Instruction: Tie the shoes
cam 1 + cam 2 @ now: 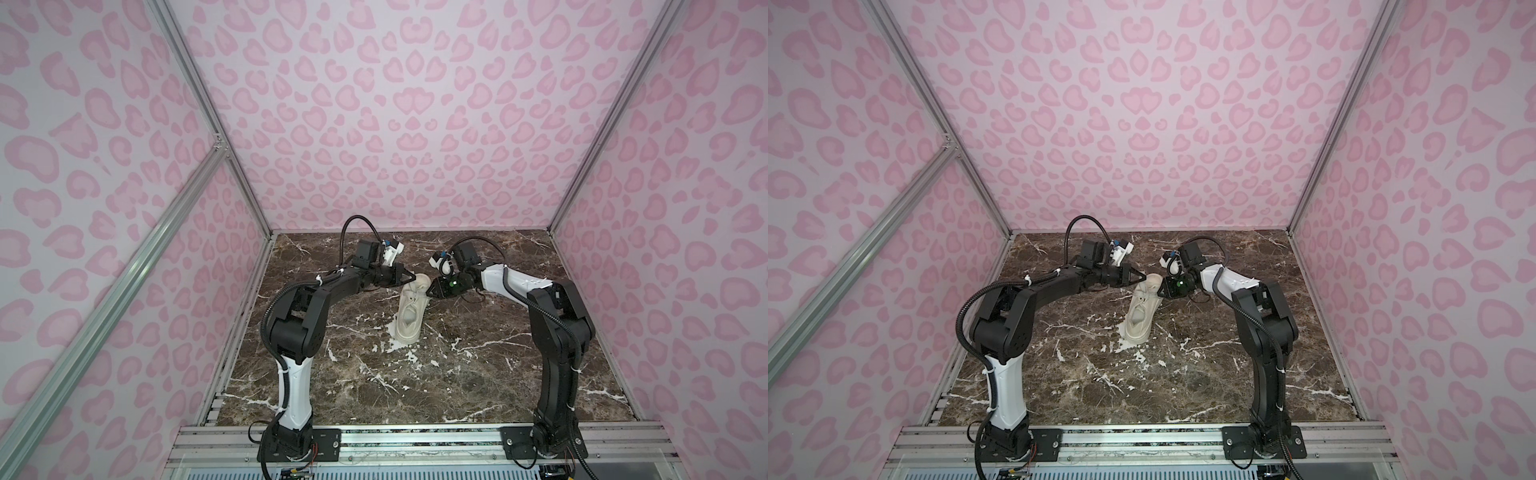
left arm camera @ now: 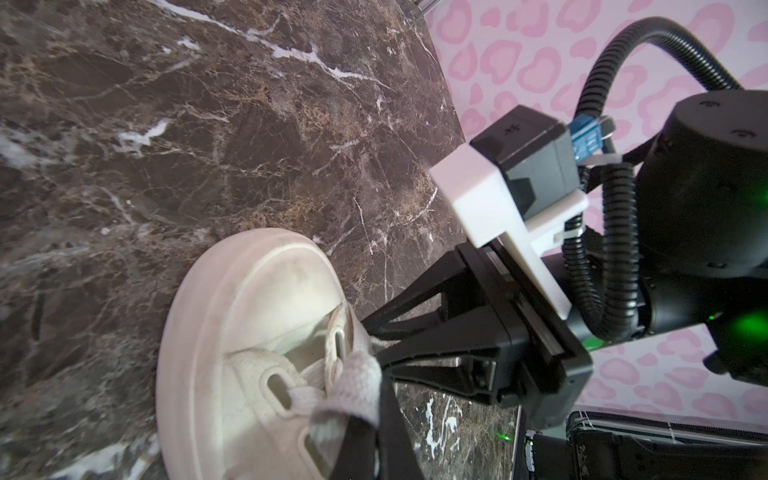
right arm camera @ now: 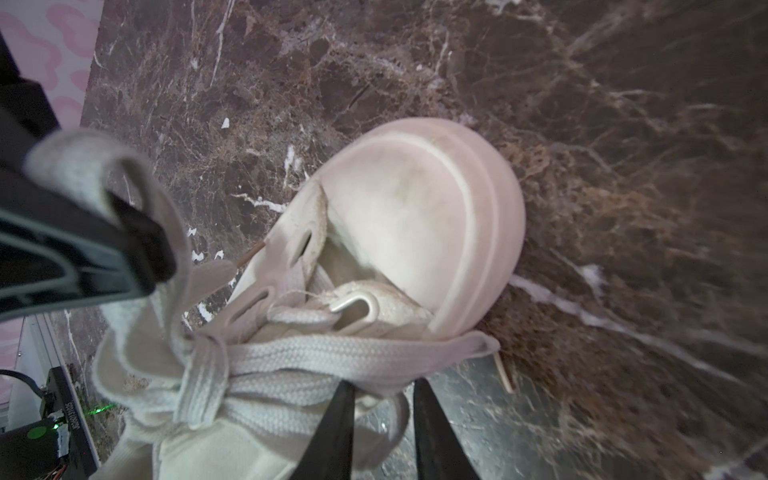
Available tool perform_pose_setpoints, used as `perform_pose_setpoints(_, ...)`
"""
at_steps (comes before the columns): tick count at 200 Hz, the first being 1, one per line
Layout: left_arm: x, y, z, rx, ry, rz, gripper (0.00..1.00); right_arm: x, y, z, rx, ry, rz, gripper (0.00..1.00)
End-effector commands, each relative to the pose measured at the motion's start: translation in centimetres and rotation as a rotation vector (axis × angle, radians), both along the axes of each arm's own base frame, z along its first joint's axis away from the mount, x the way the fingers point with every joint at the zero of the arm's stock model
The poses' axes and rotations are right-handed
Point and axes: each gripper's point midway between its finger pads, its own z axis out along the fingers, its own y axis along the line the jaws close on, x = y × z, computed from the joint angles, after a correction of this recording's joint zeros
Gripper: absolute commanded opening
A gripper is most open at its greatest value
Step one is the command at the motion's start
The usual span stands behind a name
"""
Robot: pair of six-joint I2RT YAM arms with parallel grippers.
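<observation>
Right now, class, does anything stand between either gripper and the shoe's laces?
Nothing visible does. The left gripper is shut on a lace loop, and the right gripper has its fingertips right at another lace strand on the shoe; whether it grips is unclear.
</observation>
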Motion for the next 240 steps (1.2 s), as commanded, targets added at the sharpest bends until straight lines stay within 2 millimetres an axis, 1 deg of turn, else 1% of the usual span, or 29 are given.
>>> perform_pose_setpoints(1, -0.1, -0.1, 0.4, -0.013, -0.014, -0.01, 0.03, -0.3, 0.1, -0.8, -0.011, 0.028, 0.011, 0.27)
perform_pose_setpoints(10, -0.1, -0.1, 0.3, -0.012, -0.012, -0.01, 0.03, -0.4, 0.1, -0.9, -0.01, 0.034, 0.012, 0.26)
perform_pose_setpoints(19, -0.1, -0.1, 0.3, -0.011, -0.012, -0.01, 0.03, -0.5, 0.2, -0.9, -0.006, 0.034, 0.012, 0.22)
perform_pose_setpoints(35, 0.0, 0.0, 0.3, -0.007, -0.012, -0.004, 0.03, -0.6, 0.1, -0.6, -0.004, 0.03, 0.006, 0.13)
perform_pose_setpoints(48, 0.0, 0.2, 0.1, 0.001, -0.009, 0.006, 0.03, -0.8, 0.0, -0.1, -0.002, 0.016, -0.009, 0.05)
perform_pose_setpoints(65, 0.2, 0.5, 0.2, 0.006, -0.017, 0.02, 0.03, -1.1, -0.3, 0.6, 0.005, -0.001, -0.031, 0.0)
perform_pose_setpoints(85, 0.3, 0.8, 0.4, 0.008, -0.027, 0.032, 0.03, -1.5, -0.5, 1.1, 0.012, -0.01, -0.047, 0.0)
perform_pose_setpoints(119, 1.1, 1.4, 1.4, 0.005, -0.058, 0.061, 0.03, -2.0, -0.9, 1.2, 0.016, -0.014, -0.071, 0.0)
perform_pose_setpoints(121, 0.7, 1.6, 0.5, 0.013, -0.038, 0.062, 0.03, -2.0, -0.9, 1.2, 0.016, -0.014, -0.072, 0.0)
perform_pose_setpoints(123, 0.6, 1.7, 0.4, 0.014, -0.034, 0.063, 0.03, -2.1, -0.9, 1.2, 0.016, -0.013, -0.072, 0.0)
perform_pose_setpoints(165, 1.0, 2.6, 0.4, 0.01, -0.03, 0.079, 0.03, -2.5, -1.5, 1.2, -0.001, -0.005, -0.1, 0.0)
perform_pose_setpoints(209, 1.0, 3.1, -0.1, 0.015, -0.021, 0.084, 0.03, -2.9, -0.9, 2.7, -0.001, -0.049, -0.072, 0.0)
perform_pose_setpoints(240, 1.2, 3.5, 0.1, 0.034, -0.03, 0.091, 0.03, -2.3, -2.7, 2.0, -0.075, -0.04, -0.154, 0.0)
